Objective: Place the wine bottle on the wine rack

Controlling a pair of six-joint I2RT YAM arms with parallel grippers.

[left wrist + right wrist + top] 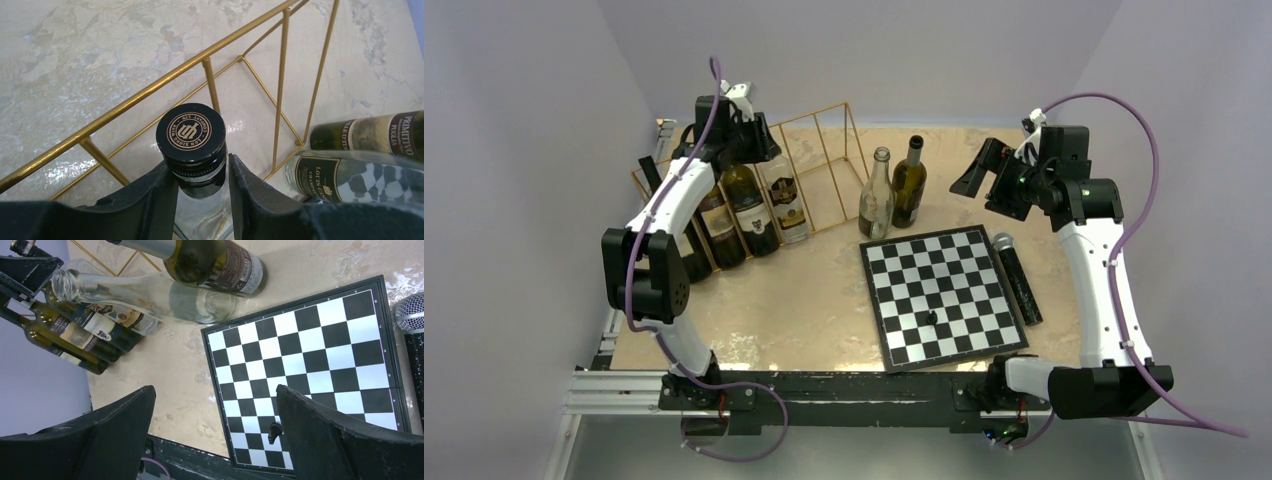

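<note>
The gold wire wine rack (824, 150) stands at the back left, and its bars show in the left wrist view (150, 92). A clear wine bottle with a black cap (191, 131) leans in one of its slots (786, 205). My left gripper (200, 167) is at the bottle's neck just under the cap, with its fingers opening round it (749, 140). My right gripper (215, 400) is open and empty, raised above the chessboard's far right side (984, 175).
Other dark bottles (749, 210) lie in the rack's left slots. A clear bottle (877, 195) and a dark green bottle (909, 185) stand right of the rack. A chessboard (942, 295) with one black piece (931, 318) lies in front, a black microphone (1016, 275) beside it.
</note>
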